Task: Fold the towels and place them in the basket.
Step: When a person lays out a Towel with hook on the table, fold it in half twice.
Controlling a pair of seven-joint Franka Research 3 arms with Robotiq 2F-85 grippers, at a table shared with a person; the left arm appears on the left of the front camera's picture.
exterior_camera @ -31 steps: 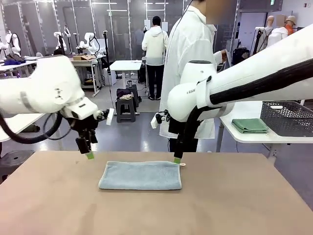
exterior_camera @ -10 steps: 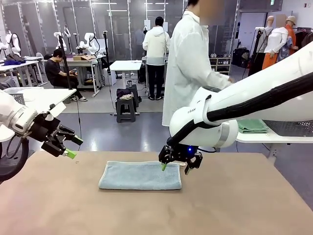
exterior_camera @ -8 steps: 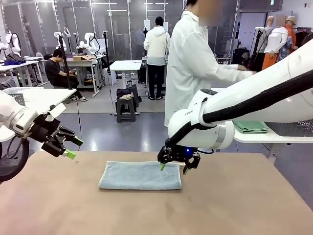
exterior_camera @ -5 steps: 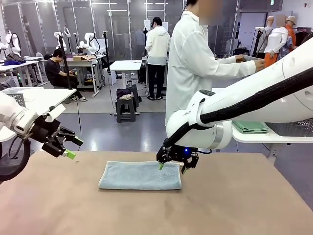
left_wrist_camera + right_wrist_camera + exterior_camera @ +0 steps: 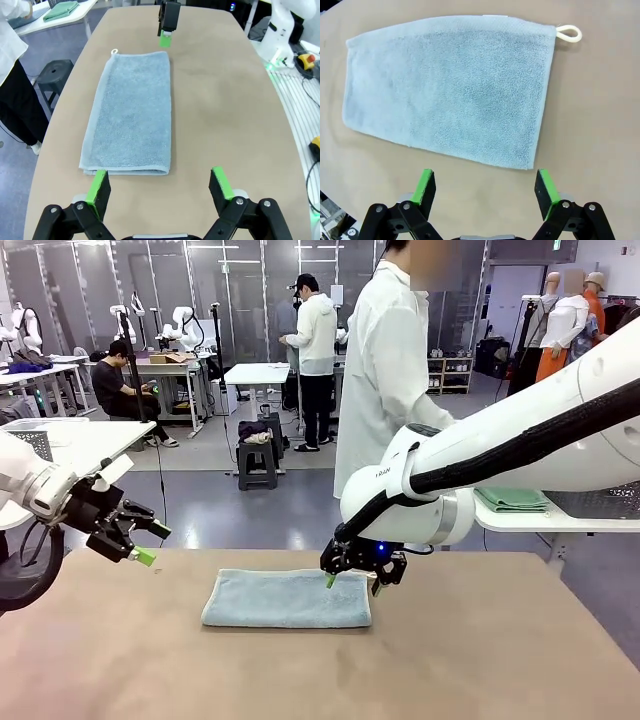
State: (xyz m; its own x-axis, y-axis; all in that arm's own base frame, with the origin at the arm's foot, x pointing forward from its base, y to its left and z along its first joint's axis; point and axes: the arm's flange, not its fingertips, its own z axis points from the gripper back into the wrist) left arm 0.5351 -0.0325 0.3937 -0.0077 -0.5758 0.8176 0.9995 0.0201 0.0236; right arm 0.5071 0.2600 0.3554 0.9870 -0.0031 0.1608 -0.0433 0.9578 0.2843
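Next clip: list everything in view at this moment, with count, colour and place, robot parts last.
towel: one, pale blue-grey, folded flat mid-table
loop: one, white, at the towel's far right corner
table: one, brown, in front of the robot
side table: one, white, beyond the table at right
green cloth: one folded pile, green, on the side table
basket: one, dark grey, on the side table, partly behind the right arm
person: one, white coat, standing at the far side
left pincer: black with green pads, open, over the table's left edge, apart from the towel
right pincer: same colours, open, low over the towel's right end
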